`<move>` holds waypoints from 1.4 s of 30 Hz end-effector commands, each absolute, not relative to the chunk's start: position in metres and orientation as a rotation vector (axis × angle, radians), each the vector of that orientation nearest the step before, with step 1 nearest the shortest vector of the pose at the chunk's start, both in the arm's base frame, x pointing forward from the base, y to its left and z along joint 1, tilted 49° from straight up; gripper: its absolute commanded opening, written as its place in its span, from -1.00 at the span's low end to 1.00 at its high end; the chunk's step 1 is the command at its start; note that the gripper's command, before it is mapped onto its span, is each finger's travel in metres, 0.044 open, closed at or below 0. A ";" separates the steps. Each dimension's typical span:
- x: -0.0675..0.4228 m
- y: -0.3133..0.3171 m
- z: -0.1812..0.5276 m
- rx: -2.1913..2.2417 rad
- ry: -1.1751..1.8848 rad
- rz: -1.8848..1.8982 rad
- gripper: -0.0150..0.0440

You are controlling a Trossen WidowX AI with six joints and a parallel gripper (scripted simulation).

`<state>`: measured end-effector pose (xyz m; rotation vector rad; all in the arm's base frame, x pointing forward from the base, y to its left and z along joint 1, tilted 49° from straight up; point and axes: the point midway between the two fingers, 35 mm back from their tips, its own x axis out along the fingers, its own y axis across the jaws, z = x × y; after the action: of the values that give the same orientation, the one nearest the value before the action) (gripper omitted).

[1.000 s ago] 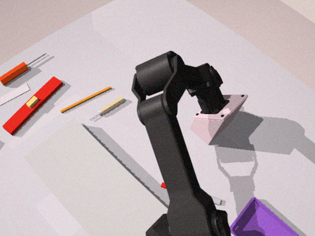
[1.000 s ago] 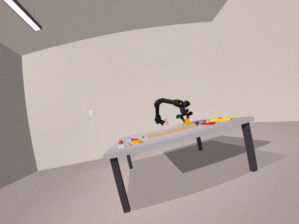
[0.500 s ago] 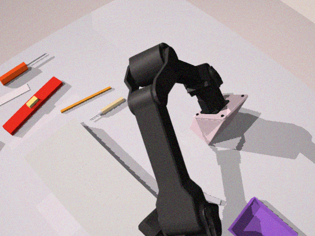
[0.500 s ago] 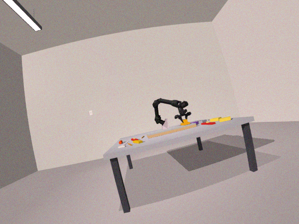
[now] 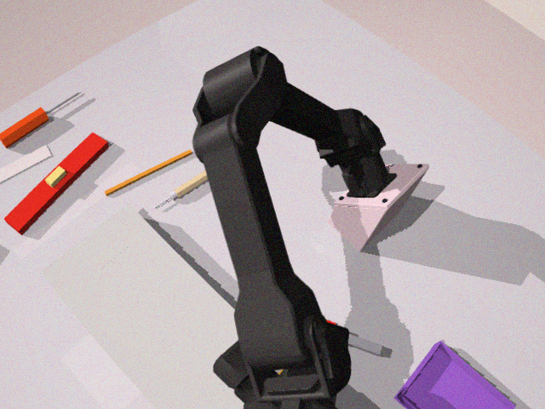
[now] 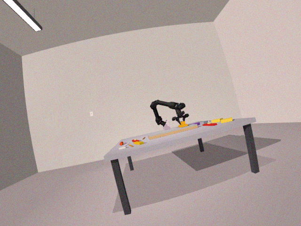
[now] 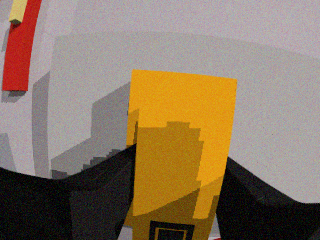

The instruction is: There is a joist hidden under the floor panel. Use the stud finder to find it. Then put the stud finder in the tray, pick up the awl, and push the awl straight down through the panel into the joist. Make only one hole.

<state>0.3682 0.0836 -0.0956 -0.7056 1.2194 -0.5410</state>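
The pincer (image 7: 176, 180) was closed on the stud finder (image 7: 180, 147), an orange-yellow flat block. In the wrist view its two dark fingers pressed the long sides of the block near the end that carries a small dark square, and the other end pointed away over the pale floor panel (image 7: 267, 107). In the exterior view the stud finder hung low above the long panel (image 6: 170, 133), on the part of the bench (image 6: 136, 148) nearest to the arm. I could not tell if it touched the panel or only hovered just above it.

The stud finder looked stiff and light, with smooth flat sides, so I judge that it could slip or turn between the fingers if it were dragged hard on the panel. The present hold across the narrow width, near one end, seemed good for sliding it flat.

The purple tray (image 5: 449, 378) stood well away from the base of the arm, nearer to the edge of the panel. The awl (image 5: 186, 188), with a pale wooden handle and a thin metal tip, lay beyond the panel (image 5: 132, 281) next to a yellow pencil (image 5: 147, 172). Its handle is the place to grip; the tip is thin and sharp.
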 end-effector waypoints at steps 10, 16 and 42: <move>0.367 0.055 -0.065 -0.716 1.219 -0.545 -0.49; 0.367 0.043 -0.053 -0.717 1.219 -0.546 -0.49; 0.368 -0.008 0.004 -0.720 1.219 -0.547 -0.49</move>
<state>0.3691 0.0008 -0.0047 -0.7113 1.2189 -0.5448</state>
